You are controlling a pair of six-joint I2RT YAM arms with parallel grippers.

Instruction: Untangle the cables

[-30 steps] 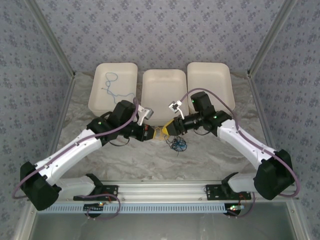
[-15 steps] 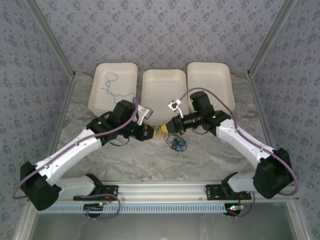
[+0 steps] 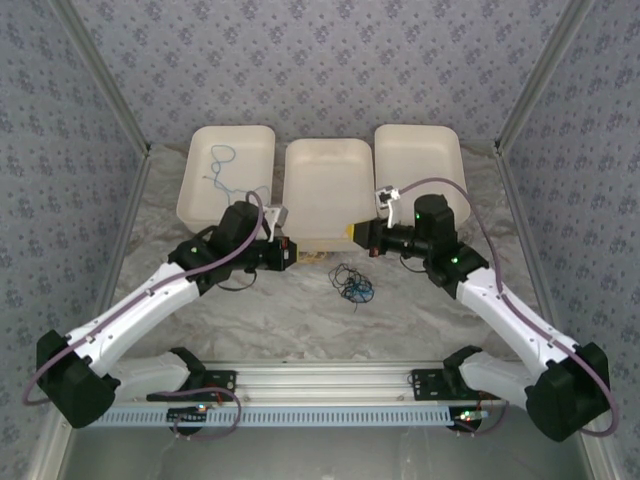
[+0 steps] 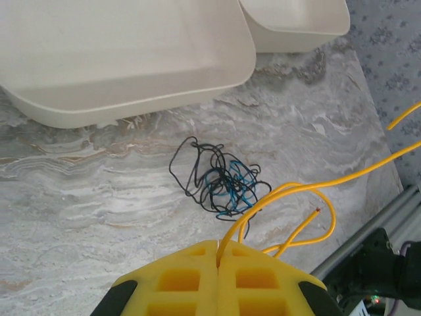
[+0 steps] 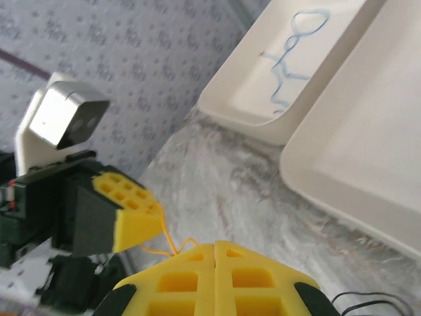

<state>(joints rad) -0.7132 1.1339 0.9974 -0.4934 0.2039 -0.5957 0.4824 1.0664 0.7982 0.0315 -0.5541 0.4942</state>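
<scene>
High above the table (image 3: pixel 250 320), the left gripper (image 4: pixel 218 257) and right gripper (image 5: pixel 214 253) each pinch the yellow cable (image 4: pixel 289 187) tight, seemingly to draw it clear of the black-and-blue tangle (image 4: pixel 220 181).

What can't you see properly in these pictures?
Left wrist view: the yellow cable runs off the right edge.
Left wrist view: in the tangle, the strands are too thin to tell which lies on top.
Right wrist view: a black cable is cut off by the bottom edge.
</scene>
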